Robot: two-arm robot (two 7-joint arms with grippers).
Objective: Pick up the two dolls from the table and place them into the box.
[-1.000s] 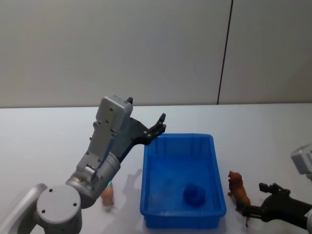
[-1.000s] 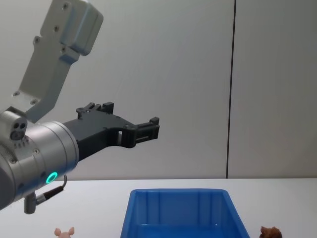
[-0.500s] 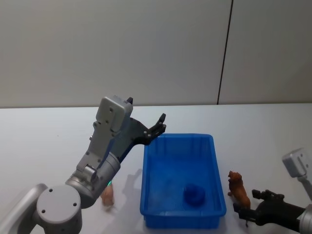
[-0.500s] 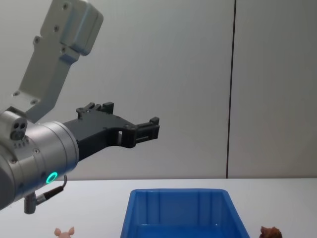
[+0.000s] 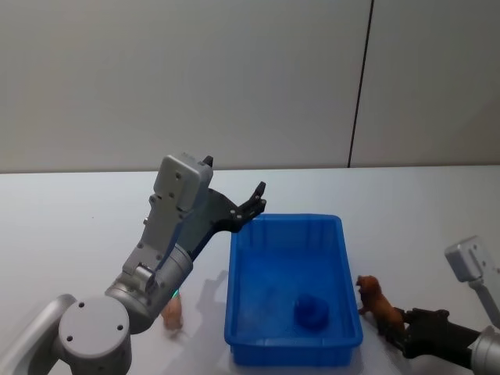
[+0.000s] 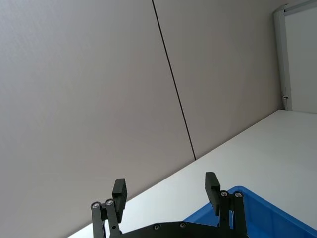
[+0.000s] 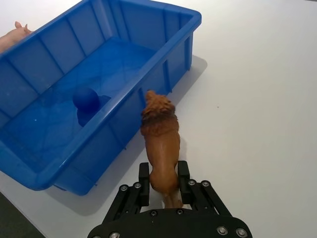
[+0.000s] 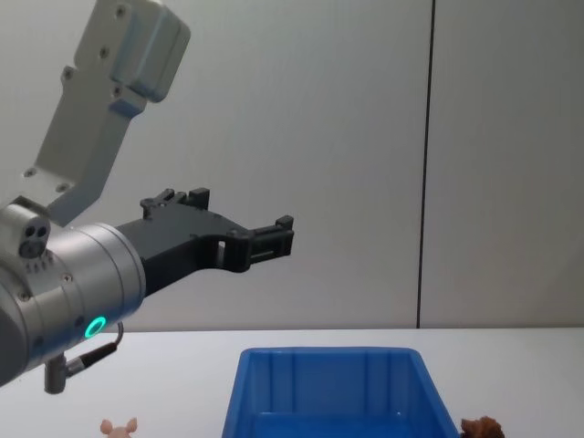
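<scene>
While my right gripper pinches the brown doll by its hindquarters beside the box, lower right of frame, I judge the next move a lift over the rim; left gripper hovers spread above the box's upper-left corner, pink doll on the table lower left.

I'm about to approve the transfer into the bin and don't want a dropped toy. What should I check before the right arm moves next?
1. Grip: right gripper shut on the hindquarters of the brown doll: ok.
2. Height: brown doll above the rim of the box: not ok, it sits beside the outer wall.
3. Landing room: bare floor around the blue object in the box: ok.
4. Path: left gripper clear of the way: ok, open and raised over the box's far left corner.
5. Remaining: pink doll in the box: not ok, it is on the table, left of the box.
</scene>
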